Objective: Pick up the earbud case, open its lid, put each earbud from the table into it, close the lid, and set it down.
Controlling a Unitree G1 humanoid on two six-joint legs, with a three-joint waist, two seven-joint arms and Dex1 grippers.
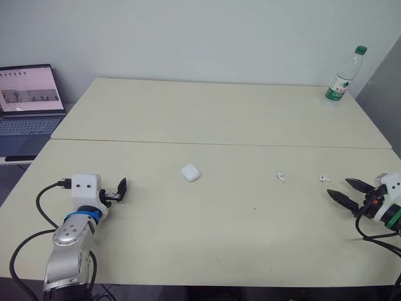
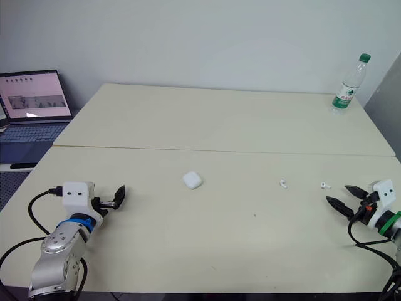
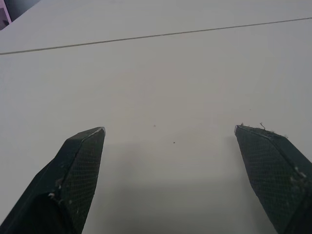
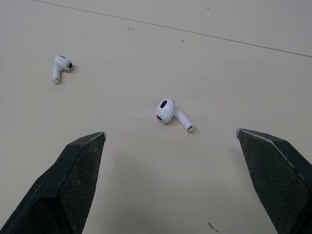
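Currently the case [image 1: 190,172] lies shut on the table [image 1: 188,244], earbuds [image 4: 171,114] to its right near the right gripper [image 1: 338,187]; its jaws and the left gripper's [image 3: 169,129] stand spread, empty. Case likely light, hard, slick; pinch its flat sides below the lid.

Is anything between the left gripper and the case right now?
Nothing visible does. The left gripper is open, and only bare table lies between it and the case.
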